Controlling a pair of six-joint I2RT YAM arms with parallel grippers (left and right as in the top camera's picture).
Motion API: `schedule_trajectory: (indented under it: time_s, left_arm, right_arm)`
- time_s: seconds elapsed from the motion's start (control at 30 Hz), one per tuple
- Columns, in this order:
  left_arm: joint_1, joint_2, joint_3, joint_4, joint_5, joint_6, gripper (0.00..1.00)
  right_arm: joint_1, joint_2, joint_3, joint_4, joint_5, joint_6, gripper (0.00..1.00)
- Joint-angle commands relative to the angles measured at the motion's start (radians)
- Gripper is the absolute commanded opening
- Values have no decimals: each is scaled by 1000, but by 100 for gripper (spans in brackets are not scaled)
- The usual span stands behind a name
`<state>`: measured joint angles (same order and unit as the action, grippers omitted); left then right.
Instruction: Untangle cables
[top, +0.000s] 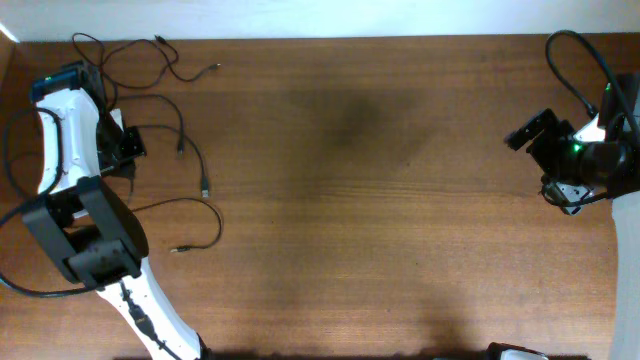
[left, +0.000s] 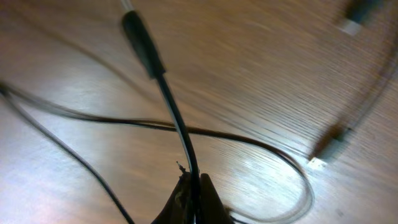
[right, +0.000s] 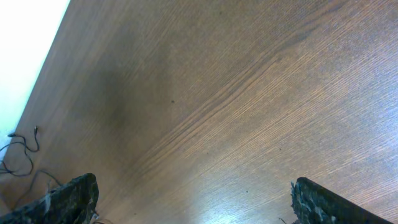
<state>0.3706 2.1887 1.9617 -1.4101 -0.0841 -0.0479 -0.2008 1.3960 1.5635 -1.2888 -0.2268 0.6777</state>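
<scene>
Three thin black cables lie spread at the table's far left. One cable (top: 214, 67) curls along the back edge, a second (top: 205, 189) arcs down the middle, and a third (top: 217, 225) loops nearer the front. My left gripper (top: 130, 150) (left: 194, 186) is shut on a cable (left: 174, 112) well above the wood. That cord runs up from the jaws to a dark plug (left: 142, 40). Another cord (left: 249, 140) crosses under it and loops round on the right. My right gripper (top: 523, 132) (right: 196, 208) hangs open at the far right, with nothing between its fingers (right: 62, 199).
Two loose plug ends (left: 326, 149) (left: 354, 15) lie on the wood right of the held cord. The left arm's white body (top: 60, 150) and black base block (top: 85, 240) stand beside the cables. The cables (right: 18, 155) show far off in the right wrist view.
</scene>
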Motion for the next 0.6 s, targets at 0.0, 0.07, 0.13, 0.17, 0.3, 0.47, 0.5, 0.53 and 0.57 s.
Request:
schedule_trajectory:
  time_s: [0.0,0.07,0.13,0.17,0.3,0.47,0.5,0.53,0.57]
  left_arm:
    - [-29,-18,10,-40,317,264,0]
    - [-45,-18,8,-65,270,289,0]
    - [-60,-18,2,-87,176,289,4]
    - [-67,-16,2,-108,137,288,6]
    - [-69,-15,2,-145,93,284,40]
    - [-69,-15,2,-150,58,274,57]
    - [-69,-15,2,-147,58,274,55]
    - [-69,-15,2,-148,58,274,53]
    - [-69,-15,2,-147,58,274,55]
  right_arm:
    - [5,4,-3,3,-5,-1,99]
    - [5,4,-3,6,-5,-1,99]
    - [5,4,-3,8,-5,-1,99]
    - [5,4,-3,10,-5,-1,100]
    - [5,4,-3,10,-9,-1,99]
    - [5,4,-3,10,-9,-1,100]
    - [5,4,-3,10,-9,-1,100]
    - [5,4,-3,10,-9,-1,99]
    - [5,4,-3,10,-9,-1,100]
